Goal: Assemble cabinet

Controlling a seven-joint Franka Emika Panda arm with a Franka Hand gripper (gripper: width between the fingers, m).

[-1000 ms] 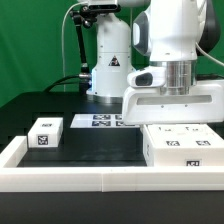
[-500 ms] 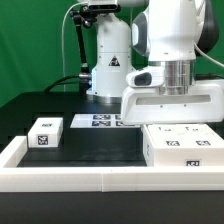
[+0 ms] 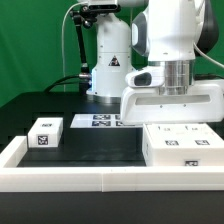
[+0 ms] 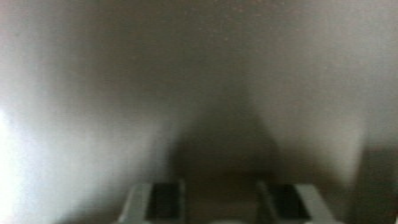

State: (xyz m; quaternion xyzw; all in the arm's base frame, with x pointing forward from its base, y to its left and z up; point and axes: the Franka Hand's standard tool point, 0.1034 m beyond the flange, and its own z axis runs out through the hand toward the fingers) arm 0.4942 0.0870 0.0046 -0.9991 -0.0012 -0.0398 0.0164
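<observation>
The claw has closed most of the way over the last second: the arm point(image 3: 170, 40) hangs in nearly the same pose, and the big white box on the black counter point(image 3: 100, 150) has shifted slightly left. I take this for the claw closing for a grip low over the work, so the assembly is no further along.

The cabinet point(image 3: 180, 146), the big white tagged box, sits on the counter in front of the claw point(image 4: 222, 203) in the exterior view, with the fingers reaching down behind it, close to the counter. In the wrist view a blurred pale surface fills almost everything, seen from very close.

The marker board point(image 3: 95, 120) lies flat, off to the exterior view's left of the claw and a little beyond it. A small white tagged block point(image 3: 45, 132) stands well apart from the claw, further to that same side, untouched.

The claw's fingertips point(image 4: 164, 200) stand a little apart, with only shadowed surface between them, pinching nothing that I can make out.
</observation>
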